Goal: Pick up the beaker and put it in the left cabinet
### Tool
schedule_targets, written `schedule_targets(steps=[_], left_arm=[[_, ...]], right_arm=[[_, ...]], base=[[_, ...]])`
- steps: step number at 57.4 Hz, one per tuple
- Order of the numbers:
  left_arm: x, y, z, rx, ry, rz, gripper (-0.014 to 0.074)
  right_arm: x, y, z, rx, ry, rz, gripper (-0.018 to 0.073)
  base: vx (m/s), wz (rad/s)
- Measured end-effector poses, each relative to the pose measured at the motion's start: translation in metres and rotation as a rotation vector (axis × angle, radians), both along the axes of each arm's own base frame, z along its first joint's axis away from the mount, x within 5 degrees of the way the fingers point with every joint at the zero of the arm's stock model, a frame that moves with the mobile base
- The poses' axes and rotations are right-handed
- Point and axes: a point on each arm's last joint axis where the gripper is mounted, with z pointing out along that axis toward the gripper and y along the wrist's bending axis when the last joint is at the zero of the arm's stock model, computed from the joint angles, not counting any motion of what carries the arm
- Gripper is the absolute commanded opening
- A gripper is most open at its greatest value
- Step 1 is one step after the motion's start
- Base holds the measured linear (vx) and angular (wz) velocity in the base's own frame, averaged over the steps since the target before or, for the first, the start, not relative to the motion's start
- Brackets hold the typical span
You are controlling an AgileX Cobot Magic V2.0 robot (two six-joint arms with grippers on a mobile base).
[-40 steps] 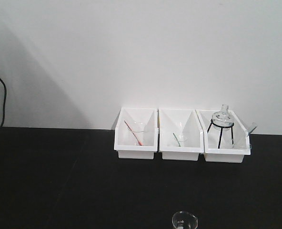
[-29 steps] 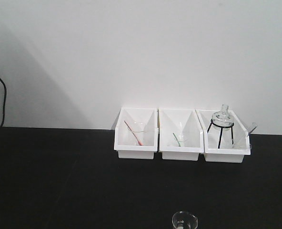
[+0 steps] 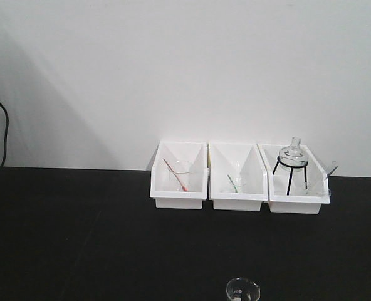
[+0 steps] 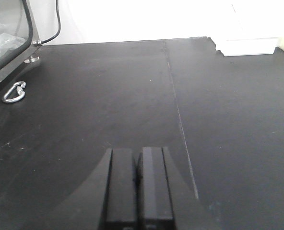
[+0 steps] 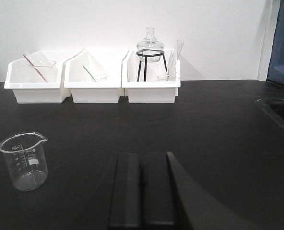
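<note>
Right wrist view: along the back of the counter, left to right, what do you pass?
Left bin with a red rod → middle bin with a green rod → right bin with the flask on a tripod → blue panel.

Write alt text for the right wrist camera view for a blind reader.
A clear glass beaker stands upright on a black countertop, at the picture's left, beside the shut, empty right tool. Three white bins line the white wall behind; the rightmost holds a glass flask on a black tripod.
</note>
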Motion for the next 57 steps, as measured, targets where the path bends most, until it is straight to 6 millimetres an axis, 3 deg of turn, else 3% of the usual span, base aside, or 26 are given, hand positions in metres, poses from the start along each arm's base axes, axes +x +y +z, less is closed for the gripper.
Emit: schedule_targets(steps=[23, 39, 47, 57], left_arm=[[0.000, 0.000, 0.000, 0.000, 0.000, 0.000, 0.0004], [0.000, 0.000, 0.000, 0.000, 0.000, 0.000, 0.0004], [0.000, 0.000, 0.000, 0.000, 0.000, 0.000, 0.0004], [0.000, 0.000, 0.000, 0.000, 0.000, 0.000, 0.0004]], right_arm=[[0.000, 0.000, 0.002, 0.000, -0.018, 0.002, -0.0004], [-0.001, 0.003, 0.028, 0.004, -0.233, 0.030, -0.0001], [0.008, 0.002, 0.039, 0.004, -0.138, 0.023, 0.0006], [0.027, 0.002, 0.035, 0.001, 0.034, 0.020, 0.0038]], base=[[0.00, 0.00], [0.00, 0.00], [0.00, 0.00], [0.00, 0.00]])
